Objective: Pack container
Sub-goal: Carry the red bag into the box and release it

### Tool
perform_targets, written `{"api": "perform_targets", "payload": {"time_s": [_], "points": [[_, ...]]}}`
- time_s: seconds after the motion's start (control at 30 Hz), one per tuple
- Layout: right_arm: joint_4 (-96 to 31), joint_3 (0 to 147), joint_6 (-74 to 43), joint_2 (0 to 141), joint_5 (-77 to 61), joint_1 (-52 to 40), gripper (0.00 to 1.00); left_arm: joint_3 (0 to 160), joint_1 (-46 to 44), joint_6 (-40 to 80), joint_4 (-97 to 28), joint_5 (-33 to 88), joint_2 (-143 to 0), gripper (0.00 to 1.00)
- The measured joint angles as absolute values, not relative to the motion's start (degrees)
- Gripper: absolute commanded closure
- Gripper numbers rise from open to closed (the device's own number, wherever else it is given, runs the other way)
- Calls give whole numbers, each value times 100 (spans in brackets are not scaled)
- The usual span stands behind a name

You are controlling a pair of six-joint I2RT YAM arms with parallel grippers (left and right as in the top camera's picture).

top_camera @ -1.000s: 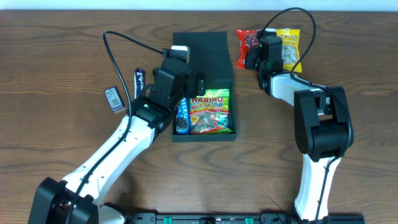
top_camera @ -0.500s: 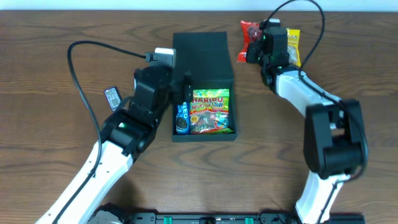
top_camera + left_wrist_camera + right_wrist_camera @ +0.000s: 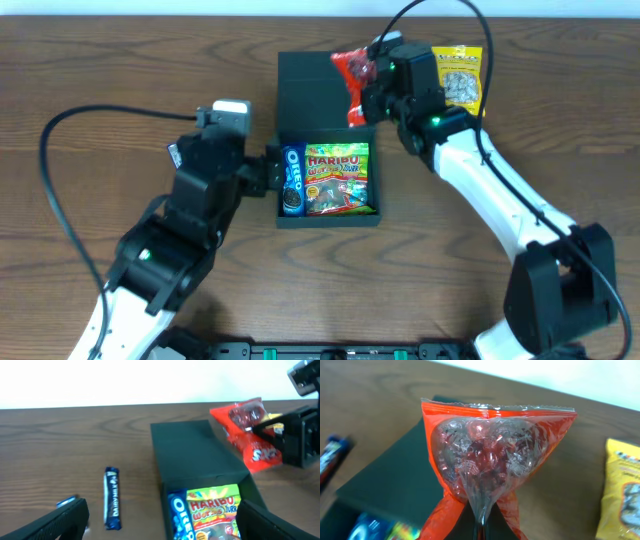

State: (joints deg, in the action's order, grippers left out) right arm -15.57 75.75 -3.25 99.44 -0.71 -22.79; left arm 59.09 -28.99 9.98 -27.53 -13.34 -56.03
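Dark teal-green matte cardboard container (image 3: 320,75), centred on wood-grain table (image 3: 100,60), flap open toward 12 o'clock. Left gripper (image 3: 268,175), fingers spread, at its 9 o'clock. Right gripper (image 3: 375,95) pinches crinkly red plastic bag (image 3: 490,460) over its 1 o'clock corner.

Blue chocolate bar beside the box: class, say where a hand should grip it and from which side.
Grip the blue chocolate bar across its narrow middle, from straight above: it lies flat on the table, long and slim, with bare wood along both long sides.
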Motion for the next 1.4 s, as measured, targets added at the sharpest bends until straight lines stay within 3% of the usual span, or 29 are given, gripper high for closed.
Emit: {"api": "perform_targets", "payload": {"time_s": [0.23, 0.5, 0.8, 0.83, 0.87, 0.9, 0.97, 1.07, 1.2, 1.33, 1.4], "points": [[-2587, 7575, 242, 9701, -878, -2648, 99, 5909, -2897, 996, -3236, -1551, -4928, 5], [-3752, 7568, 2220, 9701, -1761, -2768, 99, 5909, -2897, 996, -3527, -1588, -4713, 5], [-3785, 7568, 3811, 10066, -1984, -2768, 98, 5909, -2897, 996, -3540, -1588, -4713, 5], [-3765, 7568, 3872, 10156, -1979, -2768, 89, 5909, -2897, 996, -3540, -1588, -4713, 5], [-3747, 7568, 3920, 10278, -1979, -2768, 62, 5909, -2897, 996, -3540, -1588, -4713, 5], [-3684, 7568, 4007, 10420, -1966, -2766, 48, 5909, -2897, 996, -3540, -1588, -4713, 5], [-3548, 7566, 4027, 10606, -1863, -2768, 40, 5909, -2897, 996, -3540, -1588, -4713, 5], [-3212, 7555, 3881, 10689, -1474, -2768, 39, 5909, -2897, 996, -3538, -1588, -4713, 5], [-2982, 7553, 3603, 10593, -1188, -2768, 42, 5909, -2897, 996, -3540, -1588, -4713, 5], [-3006, 7553, 3286, 10167, -1087, -2773, 87, 5909, -2897, 996, -3538, -1588, -4713, 5], [-3157, 7553, 3153, 9885, -1177, -2781, 98, 5909, -2897, 996, -3542, -1588, -4713, 5]]}}
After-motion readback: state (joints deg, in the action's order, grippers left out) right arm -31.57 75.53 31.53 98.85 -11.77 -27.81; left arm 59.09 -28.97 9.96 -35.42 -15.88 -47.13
